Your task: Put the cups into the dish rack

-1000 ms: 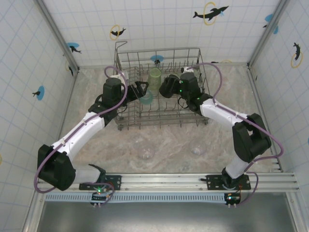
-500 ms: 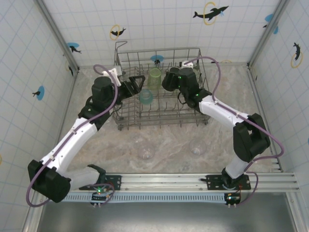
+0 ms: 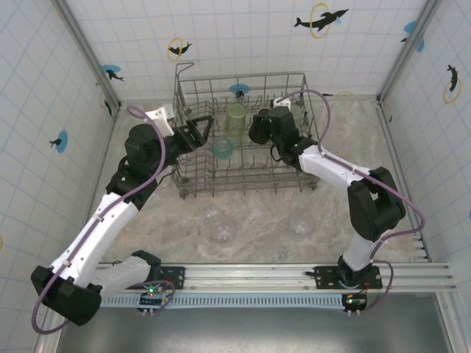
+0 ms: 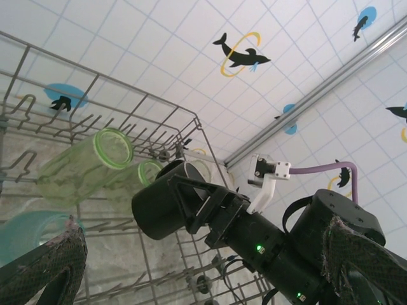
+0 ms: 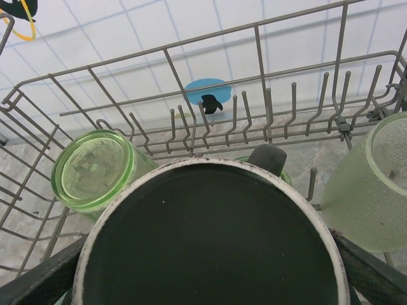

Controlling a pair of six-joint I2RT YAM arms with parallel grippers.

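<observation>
Dish rack: lies under both pincers, which reach in over it from opposite sides.

Right pincer: clamped on the black mug, one finger on each flank. The mug is held on its side over the middle of the rack, with a round face turned back toward the wrist. We cannot tell whether it touches the wire.

Left pincer: fingers wide apart with nothing between them, at the rack's left wall and aimed across at the right pincer.

Light-green tumbler: in the rack, upside down, ahead and left of the right pincer.

Frosted green tumbler: in the rack, ahead and right of it.

Teal cup: in the rack, just past the left fingertips and lower.

Clear cups: on the table, outside the rack and well behind both pincers.
</observation>
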